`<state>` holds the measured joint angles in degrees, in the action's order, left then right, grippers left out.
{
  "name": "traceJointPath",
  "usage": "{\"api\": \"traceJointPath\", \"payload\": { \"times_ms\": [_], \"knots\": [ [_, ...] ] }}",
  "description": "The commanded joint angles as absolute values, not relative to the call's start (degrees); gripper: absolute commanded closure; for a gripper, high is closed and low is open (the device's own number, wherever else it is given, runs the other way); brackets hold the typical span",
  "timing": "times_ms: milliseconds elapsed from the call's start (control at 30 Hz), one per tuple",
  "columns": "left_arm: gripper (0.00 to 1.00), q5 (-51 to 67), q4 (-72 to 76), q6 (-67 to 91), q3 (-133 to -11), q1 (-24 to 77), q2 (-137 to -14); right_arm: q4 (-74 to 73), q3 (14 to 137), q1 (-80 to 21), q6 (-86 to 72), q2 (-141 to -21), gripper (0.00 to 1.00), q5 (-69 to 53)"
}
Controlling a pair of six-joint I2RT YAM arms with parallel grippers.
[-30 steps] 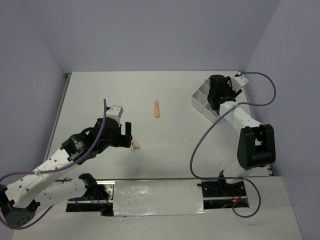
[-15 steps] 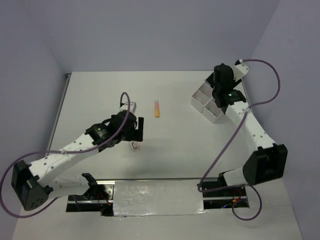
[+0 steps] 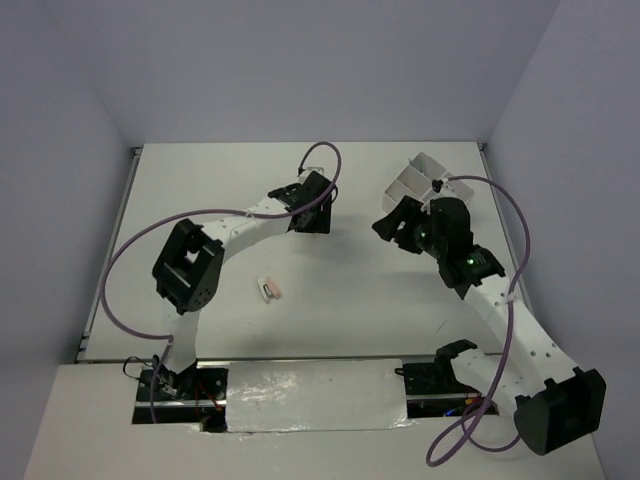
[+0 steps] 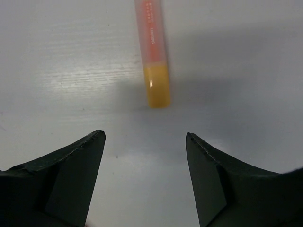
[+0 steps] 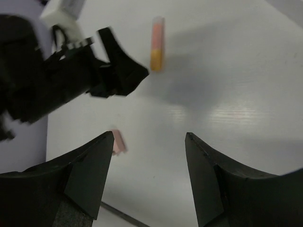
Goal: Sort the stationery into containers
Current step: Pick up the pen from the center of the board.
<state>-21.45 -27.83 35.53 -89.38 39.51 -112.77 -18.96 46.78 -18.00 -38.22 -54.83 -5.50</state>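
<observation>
Up top: L claw [image 3: 311, 221] sits out at mid-table, far side. R claw [image 3: 388, 228] hangs near it on the right, both over the table [image 3: 200, 190]. White tray [image 3: 421, 166] w/ cross divider is far right, partly hidden by my R arm; can't tell what's in the compartments. Small pink piece [image 3: 270, 289] lies alone closer to my bases, well apart from both claws.

L wrist cam: fingers [image 4: 71, 175] apart, nothing btwn them. Pink-orange marker [image 4: 154, 52] lies flat on the table just ahead of the tips, orange end toward me, roughly centred on the gap, touching neither finger.

R wrist cam: fingers [image 5: 213, 175] apart too, empty. Looking across at L claw [image 5: 118, 71], one tip is just beside the marker's [image 5: 157, 45] orange end; contact can't tell. Pink piece [image 5: 118, 142] shows right by one of my fingertips in frame, lying on the table.
</observation>
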Motion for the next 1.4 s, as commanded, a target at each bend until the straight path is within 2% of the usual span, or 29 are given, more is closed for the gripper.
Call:
{"api": "traceJointPath", "payload": {
  "times_ms": [0, 200, 300, 533, 633, 667, 733, 767, 833, 1067, 1233, 1267, 1333, 1367],
  "knots": [
    [0.19, -20.6, -30.1, 32.6, -95.5, 38.1, -116.9, -16.2, 46.3, -19.0, -38.3, -48.1, 0.30, -12.0],
    [0.19, -22.3, -36.9, 32.9, -108.4, 37.1, -128.7, -18.0, 44.8, -19.6, -38.3, -43.9, 0.30, -13.4],
    [0.20, -21.6, -35.6, 32.7, -108.8, 36.7, -130.5, -18.5, 44.3, -19.9, -38.3, -41.8, 0.30, -13.7],
    [0.34, -19.9, -34.6, 34.5, -105.0, 35.9, -131.9, -19.6, 44.4, -20.1, -38.3, -40.1, 0.30, -13.8],
    [0.52, -18.6, -32.7, 34.8, -101.3, 35.8, -131.0, -19.3, 44.3, -20.1, -38.3, -39.9, 0.30, -14.0],
    [0.66, -18.0, -32.3, 34.8, -100.5, 35.8, -130.8, -19.1, 44.2, -20.2, -38.3, -40.0, 0.30, -14.1],
    [0.72, -17.7, -31.6, 34.3, -99.8, 35.8, -130.5, -18.8, 44.2, -20.2, -38.3, -39.9, 0.30, -14.5],
    [0.85, -17.3, -30.5, 34.1, -99.3, 35.8, -130.1, -19.0, 44.3, -20.1, -38.3, -39.8, 0.30, -14.6],
    [1.00, -16.9, -29.4, 34.0, -96.3, 35.7, -127.5, -19.4, 44.8, -20.2, -38.3, -39.6, 0.30, -13.5],
    [1.00, -8.6, -11.3, 28.8, -71.2, 37.4, -100.9, -17.7, 43.3, -20.2, -38.3, -38.9, 0.29, -8.5],
    [1.00, 1.1, -5.1, 25.3, -63.0, 40.1, -86.9, -12.0, 40.8, -21.1, -38.3, -41.6, 0.28, -12.3],
    [1.00, 2.7, -4.4, 25.0, -60.8, 40.9, -85.3, -10.8, 40.4, -22.1, -38.3, -42.4, 0.25, -12.3],
    [1.00, 4.2, -2.1, 24.4, -58.9, 42.9, -82.1, -6.5, 38.7, -24.4, -38.3, -44.6, 0.01, -11.4],
    [1.00, 5.0, -1.6, 24.3, -57.4, 43.4, -79.6, -5.5, 38.3, -27.3, -38.3, -45.5, 0.00, -9.6]
  ]
}}
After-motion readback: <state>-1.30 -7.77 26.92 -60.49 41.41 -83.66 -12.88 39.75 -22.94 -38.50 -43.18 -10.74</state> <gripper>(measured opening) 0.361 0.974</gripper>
